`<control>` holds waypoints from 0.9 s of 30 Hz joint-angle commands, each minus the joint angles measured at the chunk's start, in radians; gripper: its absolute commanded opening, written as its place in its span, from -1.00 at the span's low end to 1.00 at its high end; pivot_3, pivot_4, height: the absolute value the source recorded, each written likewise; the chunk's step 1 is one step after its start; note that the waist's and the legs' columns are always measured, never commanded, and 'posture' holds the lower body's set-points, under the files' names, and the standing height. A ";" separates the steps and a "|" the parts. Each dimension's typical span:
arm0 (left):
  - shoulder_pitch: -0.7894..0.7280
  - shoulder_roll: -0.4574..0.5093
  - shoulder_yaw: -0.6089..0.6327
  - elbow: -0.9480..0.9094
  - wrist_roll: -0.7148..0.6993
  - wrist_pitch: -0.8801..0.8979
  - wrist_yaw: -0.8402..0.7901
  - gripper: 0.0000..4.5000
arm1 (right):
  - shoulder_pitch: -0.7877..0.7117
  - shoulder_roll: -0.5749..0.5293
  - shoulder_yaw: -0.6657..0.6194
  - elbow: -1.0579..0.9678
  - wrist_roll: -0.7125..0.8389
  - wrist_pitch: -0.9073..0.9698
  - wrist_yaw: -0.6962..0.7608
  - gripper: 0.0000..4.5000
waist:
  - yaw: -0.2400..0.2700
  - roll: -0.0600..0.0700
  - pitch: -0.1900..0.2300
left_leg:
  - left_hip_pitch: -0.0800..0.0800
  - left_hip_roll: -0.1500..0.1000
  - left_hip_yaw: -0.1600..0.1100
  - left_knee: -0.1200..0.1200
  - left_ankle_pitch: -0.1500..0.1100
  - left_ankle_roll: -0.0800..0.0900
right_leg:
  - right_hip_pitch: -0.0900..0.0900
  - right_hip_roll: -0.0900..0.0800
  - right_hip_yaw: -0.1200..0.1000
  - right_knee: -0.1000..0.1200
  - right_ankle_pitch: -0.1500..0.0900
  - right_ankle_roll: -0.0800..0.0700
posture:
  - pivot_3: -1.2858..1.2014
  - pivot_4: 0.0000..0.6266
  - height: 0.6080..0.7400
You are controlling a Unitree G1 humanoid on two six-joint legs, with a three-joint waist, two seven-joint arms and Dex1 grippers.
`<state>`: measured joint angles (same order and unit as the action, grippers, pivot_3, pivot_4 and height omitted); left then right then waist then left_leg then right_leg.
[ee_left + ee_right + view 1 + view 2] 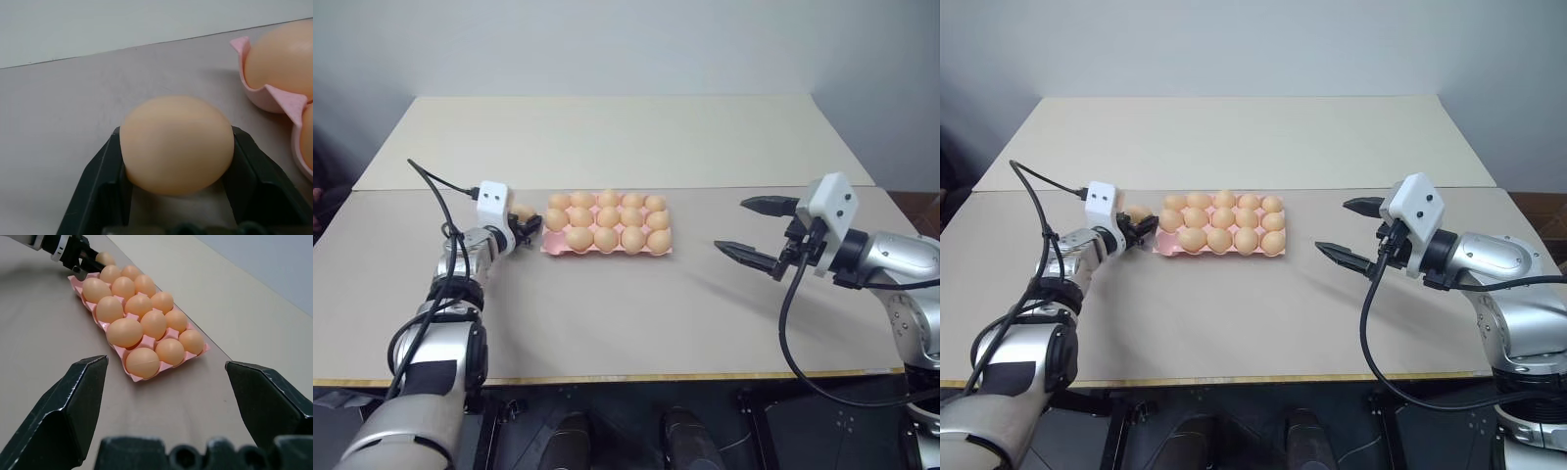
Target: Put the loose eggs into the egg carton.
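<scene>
The smooth beige table [607, 294] has wide free surface in front. The pink moulded egg carton [554, 248], holding oval eggs, lies in the middle. The right gripper [756, 227] hovers wide open, holding nothing. The left gripper [178, 166] clamps one loose egg [176, 143] just beside the carton's left end.

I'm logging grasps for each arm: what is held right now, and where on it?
Left gripper: a loose egg, its jaws on the egg's two sides. Right gripper: open, nothing held.
</scene>
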<state>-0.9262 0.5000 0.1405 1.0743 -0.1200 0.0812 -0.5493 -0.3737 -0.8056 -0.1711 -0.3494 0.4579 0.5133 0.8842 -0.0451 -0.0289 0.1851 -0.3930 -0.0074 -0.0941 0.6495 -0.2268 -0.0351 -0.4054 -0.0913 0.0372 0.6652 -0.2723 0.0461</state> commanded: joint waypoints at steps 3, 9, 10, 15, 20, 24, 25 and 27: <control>0.130 0.092 0.044 -0.414 -0.098 0.085 -0.153 -0.01 | 0.012 -0.002 -0.036 -0.039 0.032 -0.001 -0.007 1.00 | -0.001 0.000 0.000 | 0.000 0.000 0.000 0.000 0.000 0.000 | -0.001 0.000 0.000 0.001 0.000 0.000 | 0.03 -0.52 1.00; 0.330 0.134 -0.006 -0.855 -0.207 0.295 -0.302 -0.01 | 0.008 0.023 -0.009 -0.035 0.021 -0.016 -0.013 1.00 | 0.007 0.000 0.000 | 0.000 0.001 0.000 0.000 0.000 0.000 | 0.001 0.000 0.000 0.000 0.000 0.000 | 0.03 -0.52 1.00; 0.350 0.137 -0.019 -0.888 -0.213 0.312 -0.321 -0.01 | 0.006 0.026 -0.007 -0.034 0.020 -0.016 -0.013 1.00 | 0.007 0.000 0.000 | 0.000 0.000 0.000 0.000 0.000 0.000 | 0.001 0.000 0.000 0.000 0.000 0.000 | 0.03 -0.52 1.00; 0.382 0.129 -0.051 -0.913 -0.207 0.353 -0.331 -0.01 | 0.015 0.029 -0.017 -0.044 0.022 -0.015 -0.015 1.00 | 0.005 0.000 0.000 | 0.001 0.001 0.000 0.000 0.000 0.000 | 0.001 0.001 0.000 0.000 0.000 0.000 | 0.03 -0.52 1.00; 0.344 0.115 -0.089 -0.860 -0.170 0.356 -0.309 0.13 | 0.028 0.029 -0.025 -0.059 0.027 -0.008 -0.022 1.00 | 0.004 0.000 0.000 | 0.001 0.001 0.000 0.000 0.000 0.000 | 0.001 0.001 0.000 0.000 0.000 0.000 | 0.03 -0.52 1.00; 0.331 0.120 -0.092 -0.851 -0.177 0.360 -0.328 0.65 | 0.033 0.031 -0.027 -0.069 0.029 -0.001 -0.031 1.00 | 0.004 0.000 0.000 | 0.001 0.001 0.000 0.000 0.000 0.000 | 0.001 0.001 0.000 0.000 0.000 0.000 | 0.03 -0.52 1.00; 0.331 0.123 -0.091 -0.853 -0.177 0.362 -0.329 0.79 | 0.034 0.031 -0.026 -0.071 0.030 0.000 -0.034 1.00 | 0.003 0.000 0.000 | 0.001 0.001 0.000 0.000 0.000 0.000 | 0.001 0.001 0.000 0.000 0.000 0.000 | 0.03 -0.52 1.00; 0.332 0.131 -0.077 -0.866 -0.182 0.364 -0.326 0.99 | 0.037 0.033 -0.025 -0.074 0.030 0.001 -0.037 1.00 | 0.003 0.000 0.000 | 0.001 0.001 0.000 0.000 0.000 0.000 | 0.001 0.001 0.000 0.000 0.000 0.000 | 0.03 -0.52 1.00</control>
<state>-0.5743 0.6122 0.0415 0.2354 -0.2961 0.4437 -0.8749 -0.3383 -0.7722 -0.1679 -0.3852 0.4591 0.5135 0.8600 -0.0417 -0.0285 0.1849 -0.3924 -0.0064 -0.0942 0.6499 -0.2270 -0.0348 -0.4046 -0.0907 0.0376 0.6649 -0.2724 0.0461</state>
